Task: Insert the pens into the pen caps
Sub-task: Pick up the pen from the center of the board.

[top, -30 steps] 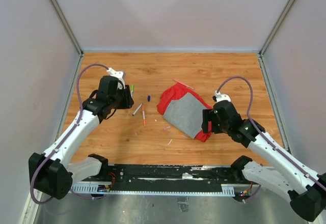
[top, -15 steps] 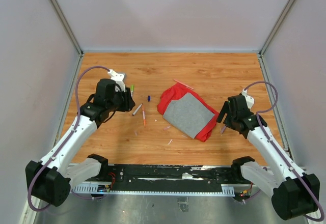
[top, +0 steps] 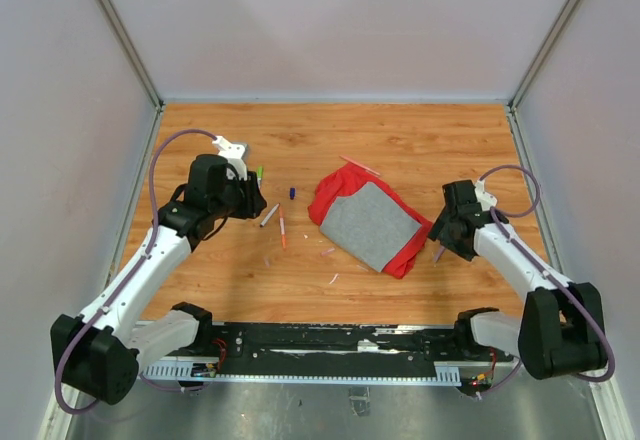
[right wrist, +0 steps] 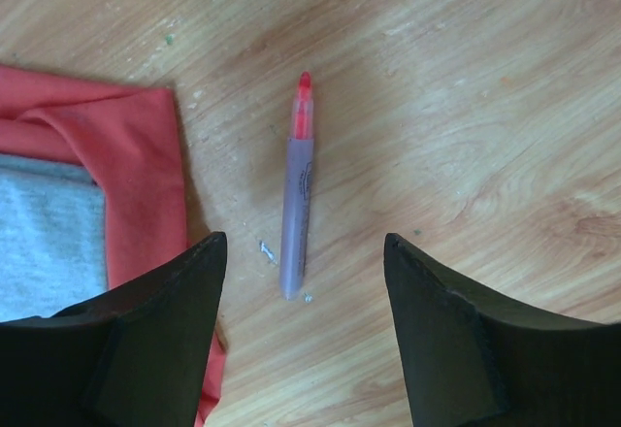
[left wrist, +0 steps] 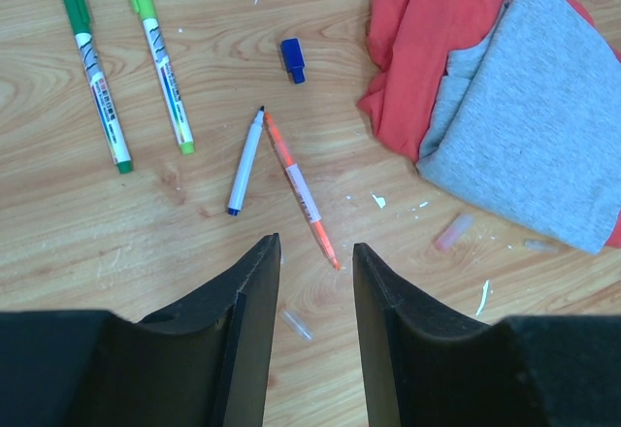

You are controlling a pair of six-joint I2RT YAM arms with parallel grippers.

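Pens lie in one cluster on the left in the overhead view, with a lone pen behind the cloth and another to its right. A white pen (top: 270, 215) and an orange pen (top: 282, 230) sit just past the left fingers (top: 250, 200), with a blue cap (top: 292, 193) further on toward the cloth (top: 365, 218). Across the bench (top: 400, 130), the right fingers (top: 445, 240) hang over a purple pen (top: 438, 255) just off the cloth's near right corner. It's well clear of the bench edges, with bare wood on every side but the cloth side.

Left wrist view now: the left fingers (left wrist: 254, 291) are spread and nothing is between them. The orange pen (left wrist: 301, 189) slants away from the gap, its near end just ahead. The white pen (left wrist: 245, 160) lies beside it, and their far tips almost meet in a V. Two green pens (left wrist: 126, 68) lie off to the left and the blue cap (left wrist: 292, 61) lies beyond. What looks like a pale pink cap (left wrist: 453, 231) sits by the cloth (left wrist: 485, 87).

Right wrist view: the right fingers (right wrist: 194, 291) are wide apart and empty. The purple pen (right wrist: 296, 194) lies dead ahead between them, long axis running straight away, red tip far and blunt end near. That puts the barrel square across the closing line, a good setup for a straight drop and pinch. This arm is plainly the nearer one. Watch the cloth (right wrist: 87, 184), though. Its hem lies just beside the pen and could catch the finger on that side.
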